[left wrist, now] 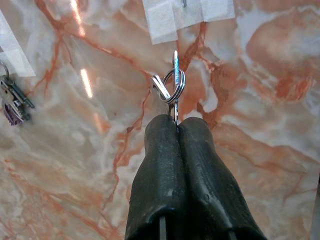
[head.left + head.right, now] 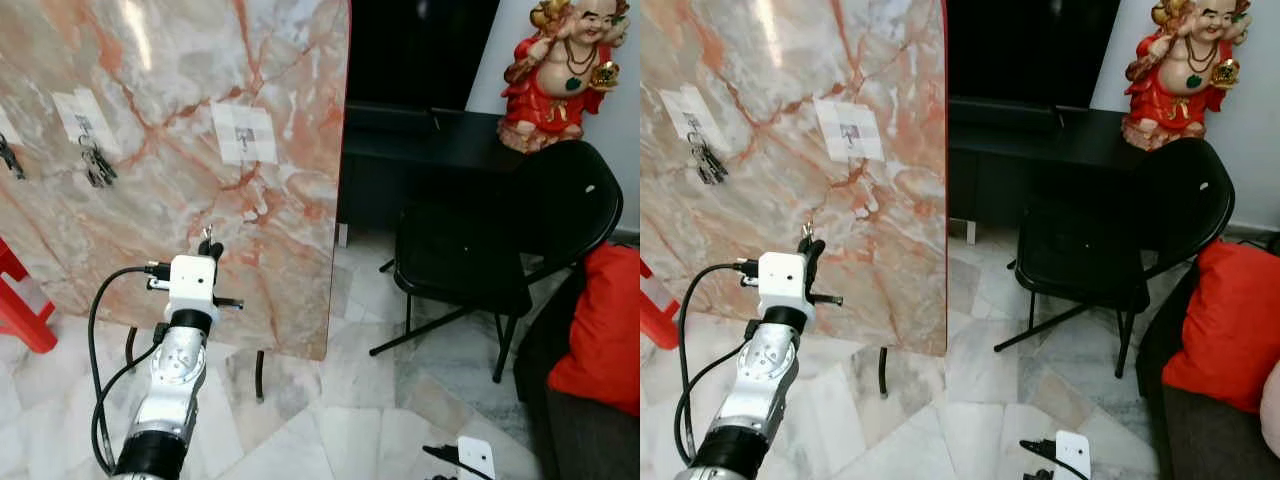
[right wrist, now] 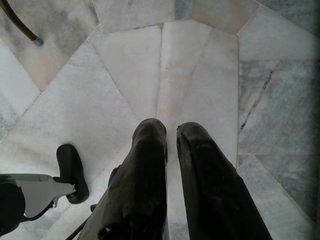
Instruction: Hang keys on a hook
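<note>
keys (image 1: 172, 82): shiny metal | panel (image 2: 200, 90): glossy marble | chair (image 2: 480, 250): matt black

A pink-veined marble board (image 2: 180, 150) stands on thin dark legs on the pale tiled floor (image 2: 350, 400). Near its upper left edge a bunch of keys (image 2: 97, 165) hangs from a white patch; another white patch (image 2: 244, 133) sits near its right edge. The left gripper (image 2: 208, 243) is raised before the board's lower part. A black chair (image 2: 500, 240) stands right of the board, a red figurine (image 2: 560, 70) behind it.

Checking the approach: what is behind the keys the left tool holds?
Behind the keys pinched by the left tool is the marble board, with a white hook pad just above. The keys' lower ends are covered by the fingers.
</note>
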Robot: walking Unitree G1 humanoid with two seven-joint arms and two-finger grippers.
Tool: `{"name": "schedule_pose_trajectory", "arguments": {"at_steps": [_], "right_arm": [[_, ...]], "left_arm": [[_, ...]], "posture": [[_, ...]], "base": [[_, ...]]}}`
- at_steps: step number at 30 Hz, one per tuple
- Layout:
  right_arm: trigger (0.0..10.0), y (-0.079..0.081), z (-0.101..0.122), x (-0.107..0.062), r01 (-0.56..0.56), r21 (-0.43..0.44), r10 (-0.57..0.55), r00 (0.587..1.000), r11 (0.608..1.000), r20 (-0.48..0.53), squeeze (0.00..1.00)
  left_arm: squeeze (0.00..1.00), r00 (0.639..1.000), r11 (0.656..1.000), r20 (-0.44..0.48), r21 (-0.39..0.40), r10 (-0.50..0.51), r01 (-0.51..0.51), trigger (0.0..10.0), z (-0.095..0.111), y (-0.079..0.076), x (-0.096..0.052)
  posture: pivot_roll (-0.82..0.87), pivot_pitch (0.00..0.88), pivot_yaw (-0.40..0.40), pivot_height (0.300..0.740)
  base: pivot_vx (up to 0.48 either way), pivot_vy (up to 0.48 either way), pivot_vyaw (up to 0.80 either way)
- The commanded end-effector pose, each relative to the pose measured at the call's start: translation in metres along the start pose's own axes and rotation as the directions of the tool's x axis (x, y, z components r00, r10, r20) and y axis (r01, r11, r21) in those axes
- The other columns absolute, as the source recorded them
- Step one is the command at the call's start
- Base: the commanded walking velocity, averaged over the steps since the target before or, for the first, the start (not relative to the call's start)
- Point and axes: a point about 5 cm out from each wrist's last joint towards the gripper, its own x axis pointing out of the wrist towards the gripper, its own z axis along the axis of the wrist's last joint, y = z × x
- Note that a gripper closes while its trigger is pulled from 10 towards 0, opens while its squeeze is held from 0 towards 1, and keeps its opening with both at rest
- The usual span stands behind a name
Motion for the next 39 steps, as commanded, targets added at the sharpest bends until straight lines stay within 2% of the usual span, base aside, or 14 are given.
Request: {"name": "schedule_pose_trajectory", "arguments": {"at_steps": [1, 7, 9, 13, 16, 20, 23, 25, 29, 31, 32, 33, 37, 39], "right_arm": [[10.0, -0.001, 0.003, 0.0, 0.003, 0.004, -0.003, 1.0, 1.0, 0.01, 0.0], [10.0, -0.001, 0.003, 0.0, 0.002, 0.003, -0.002, 1.0, 1.0, 0.009, 0.0], [10.0, 0.0, 0.003, 0.0, 0.001, 0.002, -0.001, 1.0, 1.0, 0.009, 0.0], [10.0, 0.0, 0.004, 0.0, 0.001, -0.002, -0.001, 1.0, 1.0, 0.009, 0.0], [10.0, 0.0, 0.004, 0.0, 0.001, -0.003, -0.001, 1.0, 1.0, 0.009, 0.0], [10.0, 0.0, 0.004, 0.0, 0.0, -0.008, 0.0, 1.0, 1.0, 0.007, 0.0], [10.0, 0.0, 0.004, 0.0, -0.001, -0.014, 0.001, 1.0, 1.0, 0.004, 0.0], [10.0, 0.0, 0.004, 0.0, -0.003, -0.022, 0.003, 1.0, 1.0, 0.003, 0.0], [10.0, 0.0, 0.004, 0.0, -0.003, -0.029, 0.003, 1.0, 1.0, 0.003, 0.0], [10.0, 0.0, 0.004, 0.0, -0.003, -0.028, 0.003, 1.0, 1.0, 0.003, 0.0], [10.0, 0.0, 0.003, 0.0, -0.004, -0.026, 0.004, 1.0, 1.0, 0.002, 0.0], [10.0, 0.0, 0.003, 0.0, -0.005, -0.026, 0.005, 1.0, 1.0, 0.002, 0.0], [10.0, -0.001, 0.003, 0.0, -0.007, -0.03, 0.007, 1.0, 1.0, 0.001, 0.0], [10.0, -0.001, 0.003, 0.0, -0.009, -0.034, 0.009, 1.0, 0.999, 0.002, 0.0]], "left_arm": [[0.0, 1.0, 1.0, 0.006, -0.007, -0.001, 0.001, 10.0, 0.006, -0.001, 0.002], [0.0, 1.0, 0.998, -0.022, -0.061, 0.005, -0.006, 10.0, 0.008, -0.003, 0.006], [0.0, 0.986, 0.94, -0.162, -0.342, -0.042, -0.016, 10.0, -0.002, -0.014, 0.008], [0.0, 0.91, 0.969, -0.333, -0.097, -0.248, 0.228, 10.0, -0.024, -0.029, -0.002], [0.0, 0.848, 0.927, -0.38, -0.087, -0.369, 0.364, 10.0, -0.029, -0.036, -0.012], [0.0, 0.864, 0.909, -0.367, -0.361, -0.346, 0.21, 10.0, -0.027, -0.031, -0.011], [0.0, 0.751, 0.923, -0.538, -0.188, -0.383, 0.335, 10.0, -0.047, -0.024, -0.025], [0.0, 0.681, 0.871, -0.548, -0.237, -0.486, 0.431, 10.0, -0.048, -0.03, -0.034], [0.0, 0.609, 0.845, -0.653, -0.089, -0.449, 0.527, 10.0, -0.061, -0.017, -0.046], [0.0, 0.542, 0.781, -0.745, 0.045, -0.389, 0.622, 10.0, -0.075, -0.006, -0.055], [0.0, 0.433, 0.684, -0.842, 0.11, -0.321, 0.721, 10.0, -0.091, 0.01, -0.073], [0.0, 0.378, 0.696, -0.855, 0.029, -0.355, 0.718, 10.0, -0.093, 0.012, -0.083], [0.0, 0.366, 0.72, -0.872, 0.023, -0.325, 0.693, 10.0, -0.095, 0.017, -0.087], [0.0, 0.277, 0.664, -0.924, 0.033, -0.265, 0.747, 10.0, -0.102, 0.028, -0.099]], "posture": [[0.02, 0.019, -0.029, 0.74], [0.02, 0.019, -0.029, 0.74], [0.02, 0.023, -0.029, 0.74], [0.02, 0.026, -0.03, 0.74], [0.02, 0.027, -0.029, 0.74], [0.02, 0.032, -0.032, 0.74], [0.02, 0.031, -0.031, 0.74], [0.02, 0.026, -0.033, 0.74], [0.02, 0.025, -0.033, 0.74], [0.02, 0.017, -0.031, 0.74], [0.02, 0.013, -0.028, 0.74], [0.02, 0.013, -0.028, 0.74], [0.02, 0.01, -0.031, 0.74], [0.02, 0.009, -0.032, 0.74]], "base": [[0.0, 0.0, 0.0], [0.0, 0.0, 0.0], [0.0, 0.0, 0.0], [0.0, 0.0, 0.0], [0.0, 0.0, 0.0], [0.0, 0.0, 0.0], [0.0, 0.0, 0.0], [0.0, 0.0, 0.0], [0.0, 0.0, 0.0], [0.0, 0.0, 0.0], [0.0, 0.0, 0.0], [0.0, 0.0, 0.0], [0.0, 0.0, 0.0], [0.0, 0.0, 0.0]]}}
